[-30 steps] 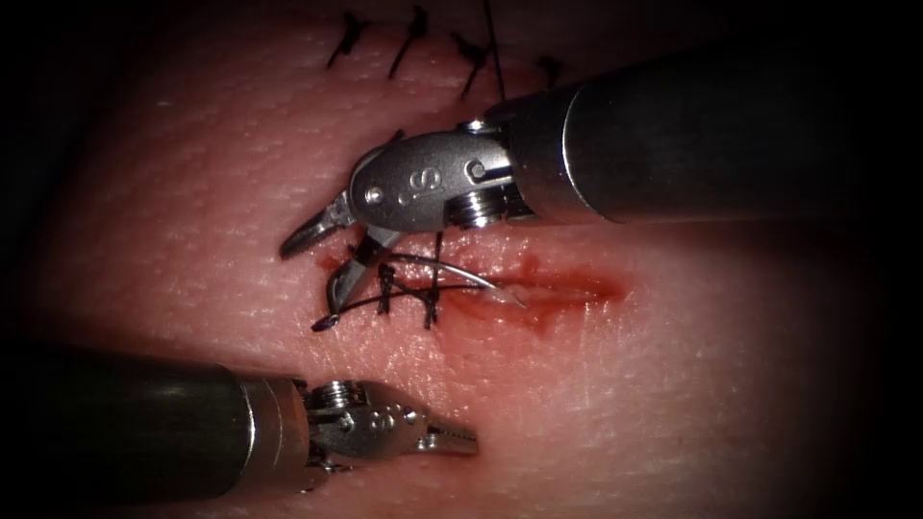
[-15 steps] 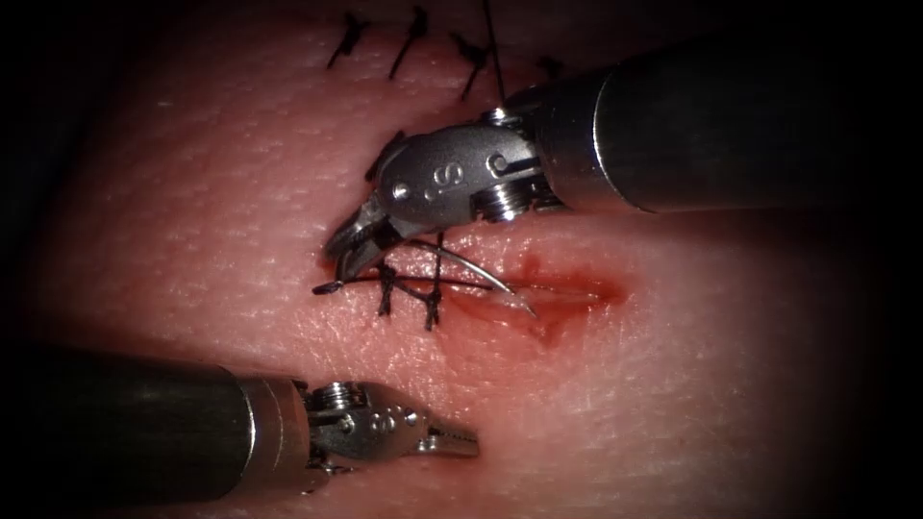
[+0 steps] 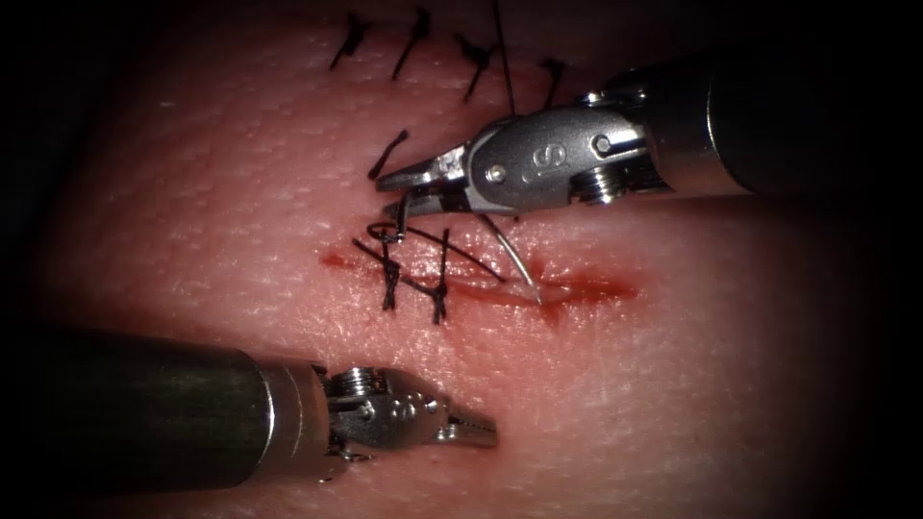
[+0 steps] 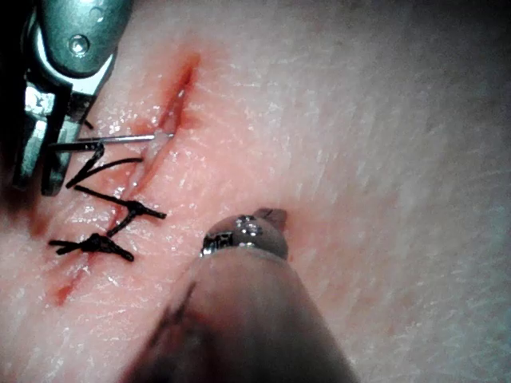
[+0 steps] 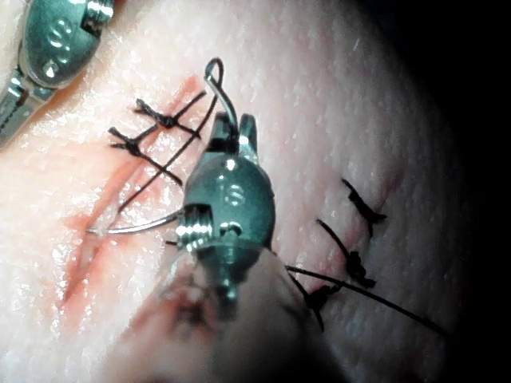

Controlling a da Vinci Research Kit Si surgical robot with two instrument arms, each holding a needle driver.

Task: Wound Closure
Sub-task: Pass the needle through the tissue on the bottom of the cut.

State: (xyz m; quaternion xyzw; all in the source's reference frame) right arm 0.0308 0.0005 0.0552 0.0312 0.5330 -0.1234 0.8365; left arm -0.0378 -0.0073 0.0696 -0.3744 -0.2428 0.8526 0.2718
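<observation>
Starting nearest, at the near edge of the pale pink slab of tissue [image 3: 673, 384]: the left arm's slim steel claw [image 3: 476, 430], pressed together, gripping nothing, tips pointing to the right. Parked well apart from the wound, on its near side.

Moving up to the dark red slit of the cut [image 3: 586, 286], running left to right. On its left stretch, two knotted black stitches [image 3: 389, 279] standing side by side across it. On its right stretch, open edges and a smear of glossy red fluid [image 3: 548, 312].

Right there between stitched and open parts, the thin curved silver needle [image 3: 512, 258]: tip down at the cut, just right of the second stitch, body slanting up and away under the right tool. Held by the right claw. Hard to say whether the point is in the tissue or merely resting on it.

Just beyond, the right arm's polished steel claw [image 3: 385, 192], aimed left, clamped on the needle, with a small loop of the fine black thread hanging below the tips, over the left end of the cut.

Farthest back, near the far edge of the tissue, a row of short dark finished stitches [image 3: 413, 38], with one long strand running up past them.
</observation>
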